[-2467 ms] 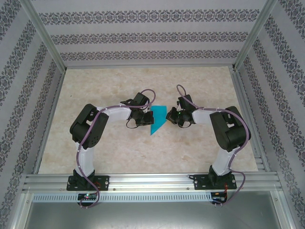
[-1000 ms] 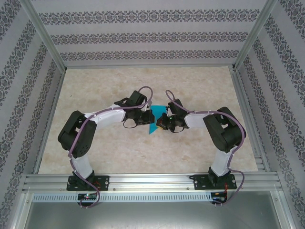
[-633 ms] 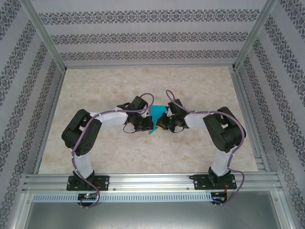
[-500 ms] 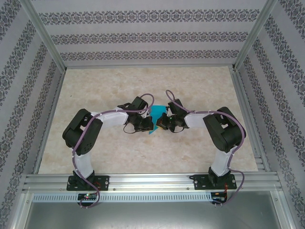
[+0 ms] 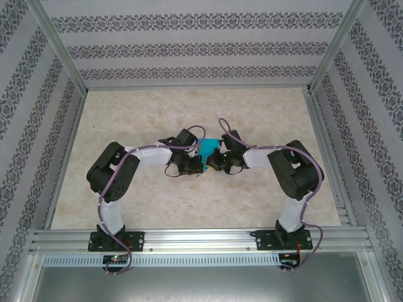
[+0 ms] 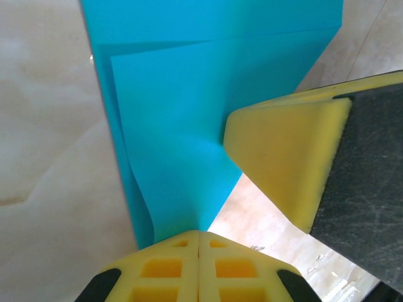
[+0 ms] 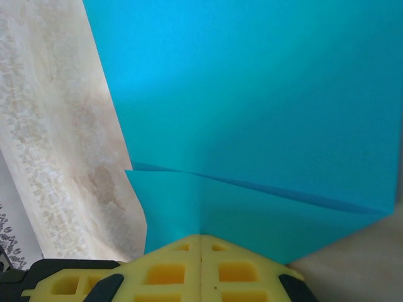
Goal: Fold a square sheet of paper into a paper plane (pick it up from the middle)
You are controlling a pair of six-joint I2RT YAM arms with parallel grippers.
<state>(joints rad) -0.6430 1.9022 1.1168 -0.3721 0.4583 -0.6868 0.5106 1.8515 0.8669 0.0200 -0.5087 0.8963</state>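
The teal-blue paper (image 5: 206,147) is a folded, layered piece held up at the table's middle, mostly hidden between the two wrists in the top view. My left gripper (image 5: 197,166) is shut on its lower tip. In the left wrist view my left gripper (image 6: 199,231) pinches the narrow end of the paper (image 6: 208,107), with a crease running across it. A yellow finger of the right gripper (image 6: 283,160) presses the paper's right edge. My right gripper (image 7: 200,236) is shut on the paper (image 7: 252,107) at a fold line.
The beige marbled table (image 5: 157,201) lies under the paper. Patterned walls enclose it on three sides. An aluminium rail (image 5: 201,242) with the arm bases runs along the near edge, and slanted frame posts (image 5: 60,50) stand at the back corners.
The left arm has moved slightly towards the near edge and its shut gripper is now on the paper's lower tip. The right arm has moved in towards the left one with the paper.
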